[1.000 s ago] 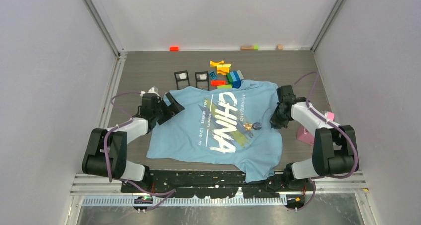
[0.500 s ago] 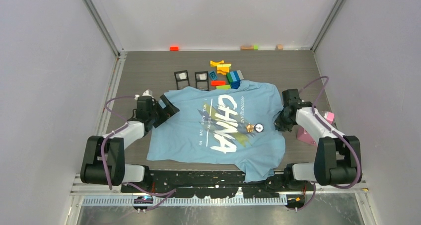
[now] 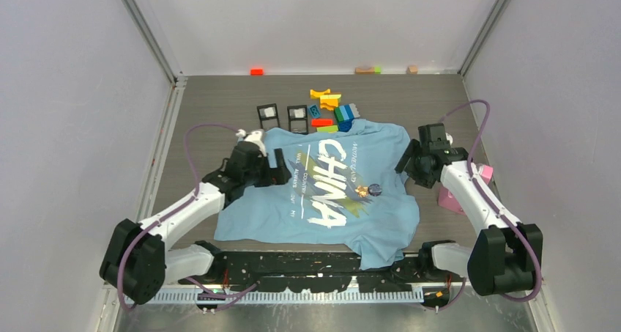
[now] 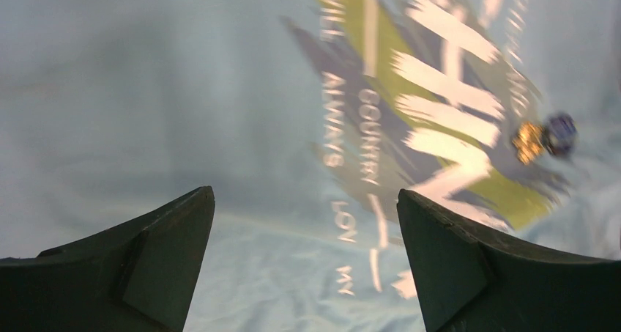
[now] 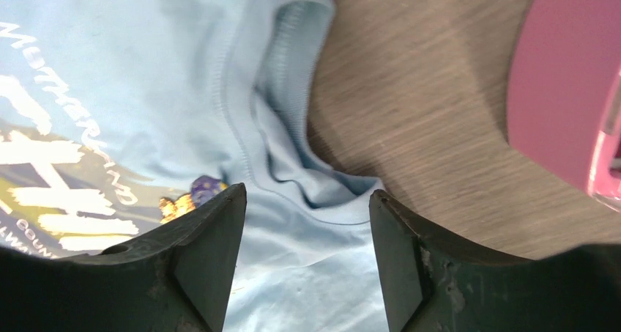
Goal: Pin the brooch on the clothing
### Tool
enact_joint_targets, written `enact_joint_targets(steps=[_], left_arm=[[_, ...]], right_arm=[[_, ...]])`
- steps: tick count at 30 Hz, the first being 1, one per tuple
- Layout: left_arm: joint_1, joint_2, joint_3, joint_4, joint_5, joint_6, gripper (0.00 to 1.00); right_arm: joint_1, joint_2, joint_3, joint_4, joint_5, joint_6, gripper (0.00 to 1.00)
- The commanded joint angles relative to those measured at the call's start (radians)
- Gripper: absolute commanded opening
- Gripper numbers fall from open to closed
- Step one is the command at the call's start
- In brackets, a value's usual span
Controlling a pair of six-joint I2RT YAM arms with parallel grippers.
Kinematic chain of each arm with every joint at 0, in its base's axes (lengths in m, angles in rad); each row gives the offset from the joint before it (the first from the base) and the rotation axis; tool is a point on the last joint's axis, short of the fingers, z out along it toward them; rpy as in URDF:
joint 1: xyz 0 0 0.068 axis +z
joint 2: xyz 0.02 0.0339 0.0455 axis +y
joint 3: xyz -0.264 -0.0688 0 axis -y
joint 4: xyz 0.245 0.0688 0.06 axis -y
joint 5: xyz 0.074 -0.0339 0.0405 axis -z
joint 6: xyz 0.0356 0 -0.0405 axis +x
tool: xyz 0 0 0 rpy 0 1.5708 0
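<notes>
Several toy blocks (image 3: 338,112) and two black frames (image 3: 269,115) border the clothing (image 3: 263,215).

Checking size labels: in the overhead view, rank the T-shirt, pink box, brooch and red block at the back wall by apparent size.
1. T-shirt, by far the largest.
2. pink box, partly hidden.
3. brooch and red block: both tiny, too alike to rank.

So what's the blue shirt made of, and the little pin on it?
The T-shirt looks like soft, matte knit cloth, probably cotton: it wrinkles and has a ribbed edge. The brooch looks like shiny gold-coloured metal with a bluish-purple bit, maybe glass or plastic; it is too small to be sure.
</notes>
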Motion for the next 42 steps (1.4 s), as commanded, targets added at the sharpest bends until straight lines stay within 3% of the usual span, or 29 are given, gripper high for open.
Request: enact_joint_targets(steps=[1, 9, 12, 17, 23, 26, 29, 35, 38, 40, 42], left_arm=[[-0.246, -0.008, 0.049, 0.055, -0.056, 0.055, 1.0], [-0.686, 0.187, 0.103, 0.252, -0.1, 0.077, 1.0], [-0.774, 0.297, 0.137, 0.303, -0.113, 0.088, 1.0], [-0.851, 0.417, 0.209, 0.318, -0.148, 0.132, 1.0], [-0.88, 0.461, 0.23, 0.325, -0.163, 0.162, 0.86], [-0.891, 0.479, 0.232, 0.343, -0.127, 0.189, 0.84], [-0.9, 0.511, 0.233, 0.373, -0.062, 0.234, 0.72], [-0.901, 0.589, 0.247, 0.347, 0.084, 0.311, 0.25], [-0.91, 0.585, 0.247, 0.315, 0.108, 0.322, 0.06], [-0.923, 0.573, 0.255, 0.273, 0.118, 0.338, 0.0], [-0.944, 0.56, 0.259, 0.241, 0.127, 0.35, 0.0]], right_arm=[[0.095, 0.07, 0.11, 0.063, -0.03, -0.052, 0.69], [0.242, 0.353, 0.27, 0.175, 0.011, -0.071, 0.67], [0.263, 0.478, 0.343, 0.19, 0.028, -0.087, 0.66], [0.273, 0.618, 0.425, 0.186, 0.086, -0.109, 0.63], [0.275, 0.702, 0.461, 0.199, 0.101, -0.118, 0.56], [0.274, 0.734, 0.465, 0.201, 0.102, -0.119, 0.5], [0.275, 0.761, 0.46, 0.204, 0.109, -0.106, 0.4], [0.275, 0.788, 0.464, 0.195, 0.144, -0.072, 0.14], [0.274, 0.805, 0.491, 0.179, 0.175, -0.066, 0.02], [0.273, 0.818, 0.513, 0.168, 0.19, -0.063, 0.01], [0.272, 0.832, 0.538, 0.156, 0.202, -0.061, 0.01]])
